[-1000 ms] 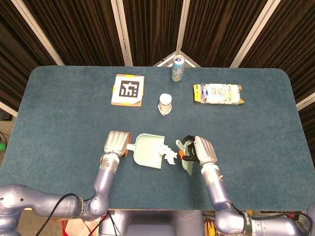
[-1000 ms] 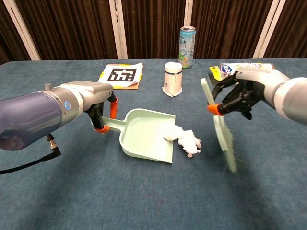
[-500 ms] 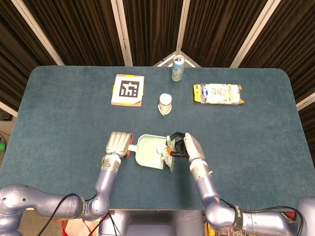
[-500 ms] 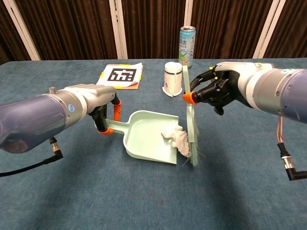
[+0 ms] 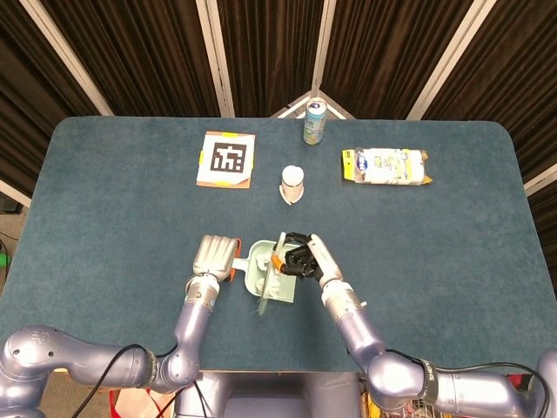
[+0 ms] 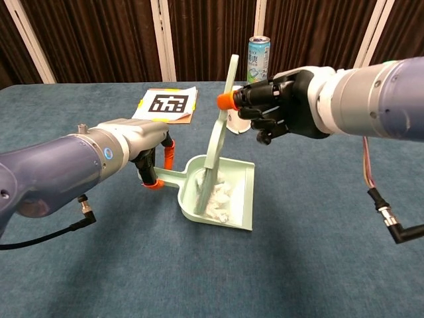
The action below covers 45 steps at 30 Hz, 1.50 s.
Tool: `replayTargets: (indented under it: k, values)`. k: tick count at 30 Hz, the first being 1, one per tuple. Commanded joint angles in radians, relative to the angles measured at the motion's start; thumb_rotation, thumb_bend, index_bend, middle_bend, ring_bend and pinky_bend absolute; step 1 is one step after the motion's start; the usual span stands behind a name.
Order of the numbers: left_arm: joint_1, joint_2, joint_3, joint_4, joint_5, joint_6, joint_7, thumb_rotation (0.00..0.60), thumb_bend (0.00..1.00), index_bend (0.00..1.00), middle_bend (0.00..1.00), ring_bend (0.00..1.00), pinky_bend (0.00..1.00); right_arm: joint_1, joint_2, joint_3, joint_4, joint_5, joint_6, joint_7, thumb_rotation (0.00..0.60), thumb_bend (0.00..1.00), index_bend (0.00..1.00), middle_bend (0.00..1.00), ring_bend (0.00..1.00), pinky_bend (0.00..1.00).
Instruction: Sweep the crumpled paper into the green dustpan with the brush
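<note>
now crumpled paper (image 6: 217,197) sits inside green dustpan (image 6: 240,197), vs. just off its open lip 1 s ago. right hand (image 6: 275,111) fingers wrapped on brush (image 6: 216,147), bristles in the pan beside the paper. left hand (image 6: 149,140) fingers curled on pan handle. sweep looks essentially done, imo.
</note>
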Motion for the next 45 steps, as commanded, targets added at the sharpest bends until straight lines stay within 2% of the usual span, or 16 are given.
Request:
replayTargets:
  k: [1,6,10,15,18,34,39,45]
  values:
    - [0.000,0.000,0.000,-0.001,-0.001,0.002,0.000,0.600,0.51,0.57,1.00,1.00,0.98,0.000,0.029,0.014,-0.018,0.007,-0.004,0.018,0.600,0.69,0.84,0.88,0.91,0.79]
    - [0.005,0.006,0.003,-0.010,0.002,0.010,-0.001,0.600,0.51,0.57,1.00,1.00,0.98,0.005,0.068,-0.026,-0.021,-0.066,0.057,-0.031,0.600,0.69,0.84,0.88,0.91,0.78]
    - [0.010,0.009,0.007,-0.019,0.002,0.017,-0.001,0.600,0.51,0.57,1.00,1.00,0.98,-0.008,0.085,-0.087,-0.006,-0.132,0.101,-0.060,0.600,0.69,0.84,0.88,0.91,0.79]
    - [0.012,0.006,0.009,-0.030,0.007,0.025,-0.002,0.600,0.51,0.57,1.00,1.00,0.98,-0.030,0.085,-0.153,0.031,-0.182,0.113,-0.061,0.600,0.69,0.84,0.88,0.91,0.79]
    - [0.012,0.004,0.006,-0.038,0.004,0.031,-0.001,0.600,0.51,0.57,1.00,1.00,0.98,-0.045,0.077,-0.174,0.053,-0.200,0.111,-0.041,0.600,0.69,0.84,0.88,0.91,0.79]
    - [0.006,-0.012,-0.030,-0.058,-0.026,0.033,-0.017,0.600,0.51,0.57,1.00,1.00,0.98,-0.059,0.027,-0.206,0.096,-0.226,0.087,0.015,0.600,0.69,0.84,0.88,0.91,0.78]
    - [0.004,-0.017,-0.033,-0.060,-0.029,0.033,-0.020,0.600,0.51,0.57,1.00,1.00,0.98,-0.061,0.007,-0.192,0.094,-0.216,0.082,0.043,0.600,0.69,0.84,0.88,0.91,0.79]
    - [0.003,-0.024,-0.029,-0.053,-0.031,0.030,-0.024,0.600,0.51,0.57,1.00,1.00,0.98,-0.061,-0.009,-0.134,0.071,-0.171,0.061,0.107,0.600,0.70,0.85,0.88,0.91,0.79]
